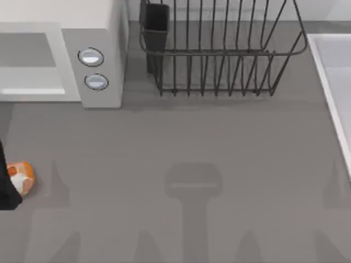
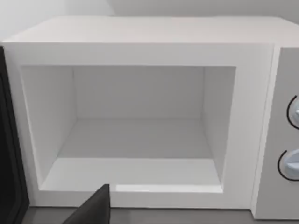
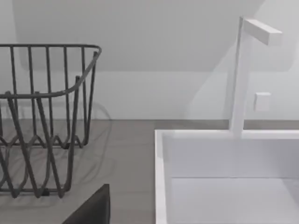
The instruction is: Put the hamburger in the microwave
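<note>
From above, the grey counter (image 1: 181, 137) lies nearest; the hamburger (image 1: 22, 176) sits at the view's left edge against the left tool (image 1: 6, 183), not gripped. The left wrist camera faces the microwave (image 2: 140, 46), door open, cavity ready. The right wrist view shows dish rack (image 3: 46, 116) and sink (image 3: 161, 177).

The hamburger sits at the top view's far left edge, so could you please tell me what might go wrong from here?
1. The hamburger lies at the top view's left edge, beside a dark part of the left arm; a nudge could roll it out of view.
2. The microwave cavity has a raised front sill; a low carry might clip it.
</note>
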`<state>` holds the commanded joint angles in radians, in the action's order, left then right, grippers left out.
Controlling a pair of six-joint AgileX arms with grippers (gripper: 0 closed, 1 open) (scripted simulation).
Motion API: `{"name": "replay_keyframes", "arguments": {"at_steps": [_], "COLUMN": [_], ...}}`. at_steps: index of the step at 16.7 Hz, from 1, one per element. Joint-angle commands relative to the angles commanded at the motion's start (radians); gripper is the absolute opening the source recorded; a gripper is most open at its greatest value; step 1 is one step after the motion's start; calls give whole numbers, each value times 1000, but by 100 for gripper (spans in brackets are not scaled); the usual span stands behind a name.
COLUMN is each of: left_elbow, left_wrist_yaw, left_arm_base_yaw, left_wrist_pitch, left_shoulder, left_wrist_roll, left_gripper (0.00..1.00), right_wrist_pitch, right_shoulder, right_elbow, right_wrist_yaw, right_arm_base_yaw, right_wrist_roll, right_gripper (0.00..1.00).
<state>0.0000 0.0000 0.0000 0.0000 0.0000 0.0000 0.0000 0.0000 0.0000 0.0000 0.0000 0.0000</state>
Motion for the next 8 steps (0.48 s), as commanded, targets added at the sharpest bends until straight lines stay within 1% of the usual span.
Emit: {"name": "replay_keyframes", "arguments": {"at_steps": [4, 8], "left_elbow": [23, 154], "left_wrist_yaw": [1, 1], "left_arm_base_yaw": [0, 2], "left_wrist_pitch": [-20, -129], "left_shoulder": [31, 215], "left_wrist_roll": [26, 170], "left_gripper": [100, 100], "right_wrist_pitch": [0, 0], "right_shoulder": [0, 0], "right_elbow": [0, 0], "right_wrist_yaw": [0, 0], "right_arm_base_yaw": [0, 0], "right_wrist_roll": [0, 0], "right_gripper": [100, 100]}}
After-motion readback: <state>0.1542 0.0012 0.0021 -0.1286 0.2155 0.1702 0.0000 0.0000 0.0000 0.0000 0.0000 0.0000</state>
